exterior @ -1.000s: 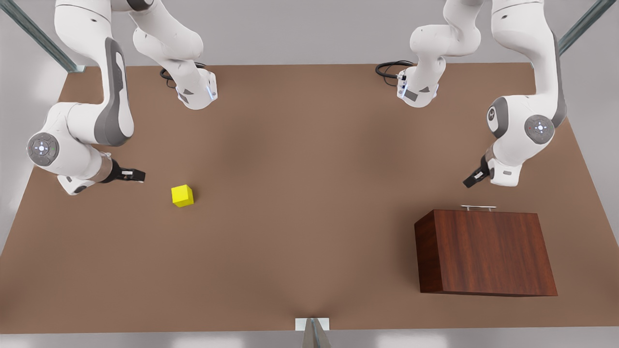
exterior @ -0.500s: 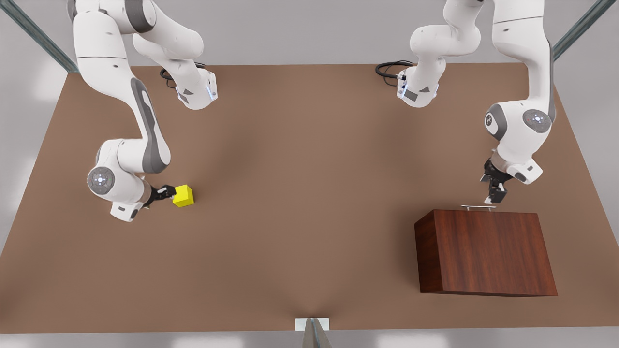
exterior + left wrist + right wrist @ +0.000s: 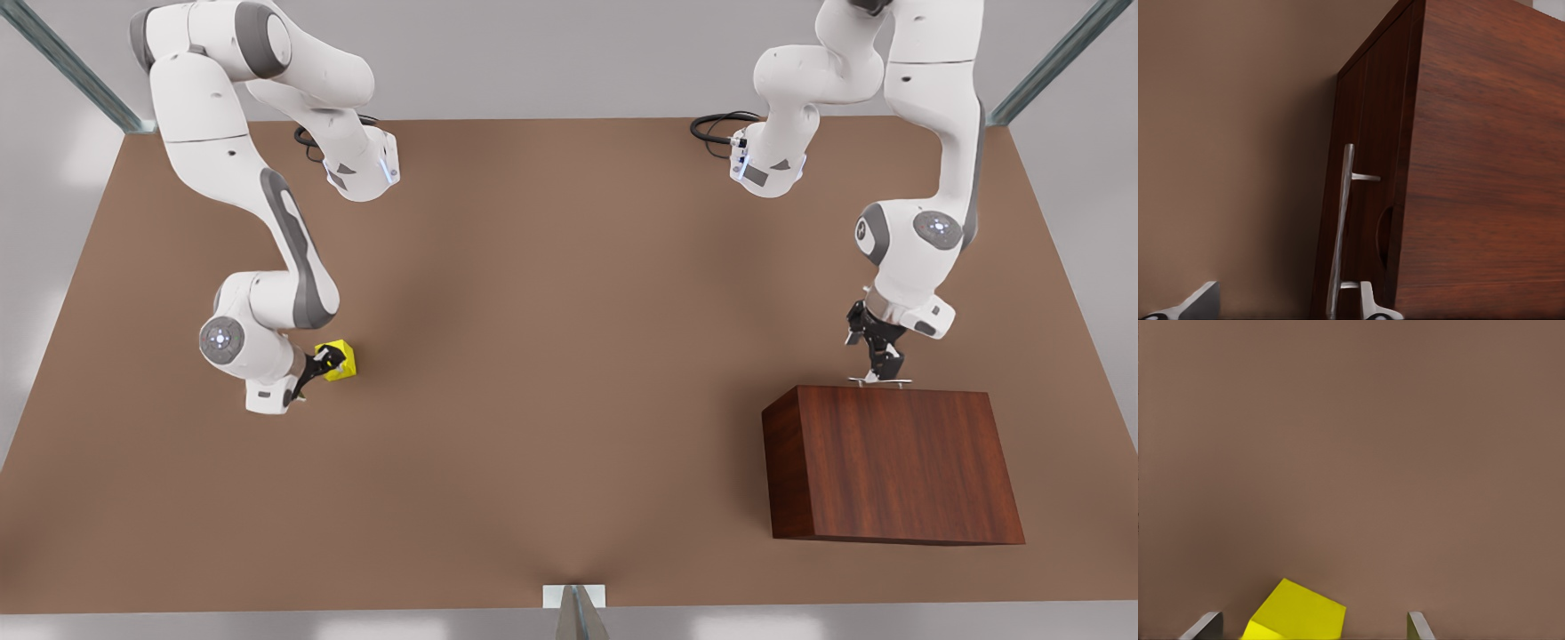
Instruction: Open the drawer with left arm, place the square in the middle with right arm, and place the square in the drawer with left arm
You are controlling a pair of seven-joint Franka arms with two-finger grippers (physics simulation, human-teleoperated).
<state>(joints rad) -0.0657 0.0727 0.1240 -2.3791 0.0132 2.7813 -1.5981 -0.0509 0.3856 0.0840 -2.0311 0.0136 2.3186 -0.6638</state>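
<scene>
So both my arms are busy at once. My left gripper (image 3: pixel 880 372) is down at the drawer (image 3: pixel 889 391) front of the cabinet (image 3: pixel 893 462), on the front view's right, and its fingers (image 3: pixel 1368 300) are spread with the silver handle (image 3: pixel 1341 227) sitting between them, not clamped yet as far as I can tell. The drawer is shut flush, so step one, the pull, is the one in hand. Next move there: close on the bar squarely and pull straight out along the drawer's travel, or I'd guess the grip slips off.

Meanwhile my right gripper (image 3: pixel 327 363) is at the square (image 3: pixel 341 360), which sits on the tabletop (image 3: pixel 569 356) on the front view's left, well away from the middle. Its fingers (image 3: pixel 1205 627) are apart either side of the cube, which sits skewed to them, so closing may twist it a bit
</scene>
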